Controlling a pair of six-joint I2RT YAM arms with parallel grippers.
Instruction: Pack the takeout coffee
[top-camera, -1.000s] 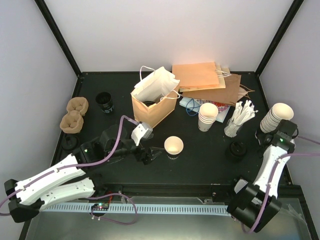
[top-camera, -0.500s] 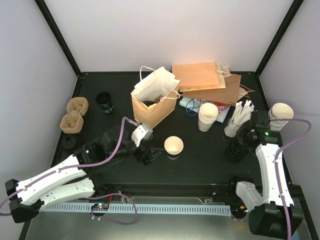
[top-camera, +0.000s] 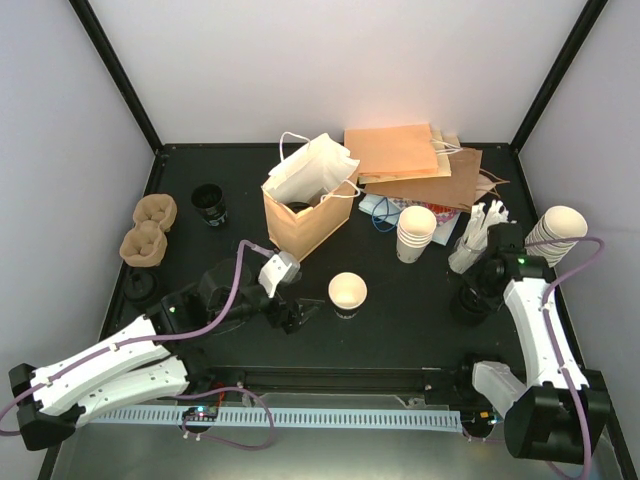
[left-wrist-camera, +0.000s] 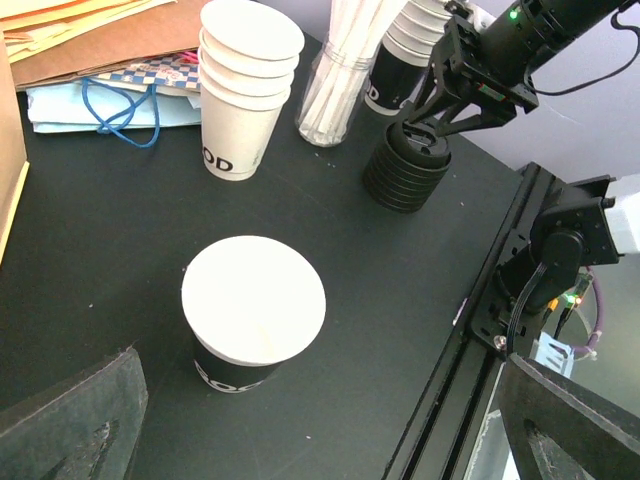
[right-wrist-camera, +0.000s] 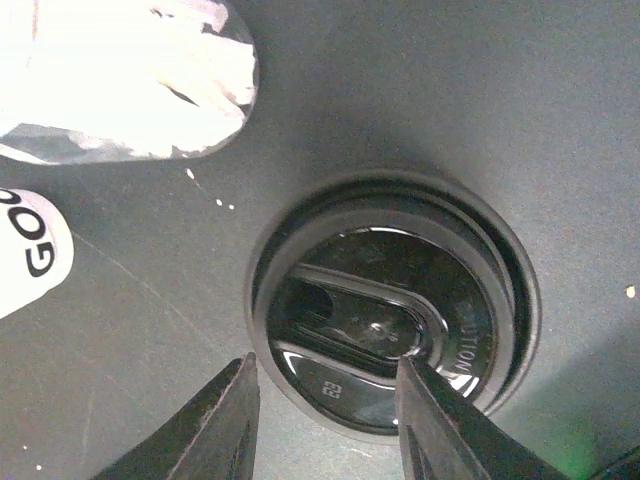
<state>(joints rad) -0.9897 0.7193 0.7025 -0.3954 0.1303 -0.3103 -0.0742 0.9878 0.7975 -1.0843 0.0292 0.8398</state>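
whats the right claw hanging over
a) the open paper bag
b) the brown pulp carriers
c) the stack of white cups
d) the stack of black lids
d: in the left wrist view the right claw sits directly above the stack of black lids, and its own camera looks straight down on the top lid between its spread fingers.

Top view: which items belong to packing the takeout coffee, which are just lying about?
Job: lone lidless white paper cup; stack of round black plastic lids; upright open brown paper bag.
Lying about: stacked white paper cups; clear jar of white straws; brown moulded-pulp carriers; flat brown paper bags.
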